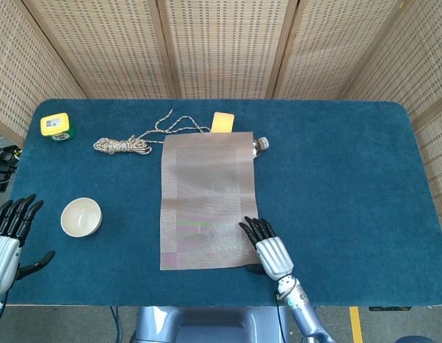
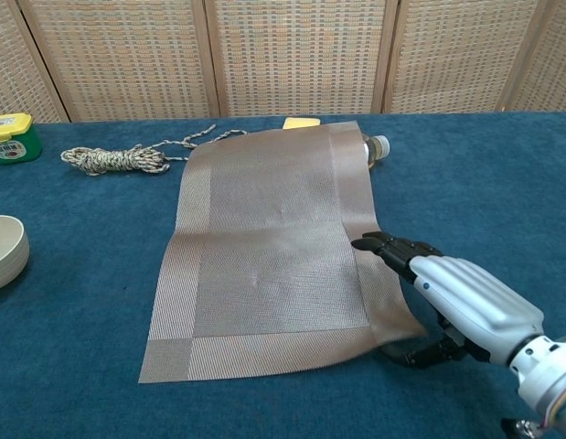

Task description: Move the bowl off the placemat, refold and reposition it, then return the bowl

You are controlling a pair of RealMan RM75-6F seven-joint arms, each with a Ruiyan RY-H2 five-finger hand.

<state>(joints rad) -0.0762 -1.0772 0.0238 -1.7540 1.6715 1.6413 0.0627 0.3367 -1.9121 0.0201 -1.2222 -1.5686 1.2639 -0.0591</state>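
the bowl [image 1: 81, 216] sits parked at left of frame, off the placemat [image 1: 206, 200], whose lower right corner is lifted by the right thumb [image 2: 456, 302] for folding, while the left hand [image 1: 8, 232] hangs empty, fingers apart.

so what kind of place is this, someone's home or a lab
Most likely a lab or test station: one table covered in blue felt, woven screens closing it off, and loose props like a rope coil and yellow-lidded tub.
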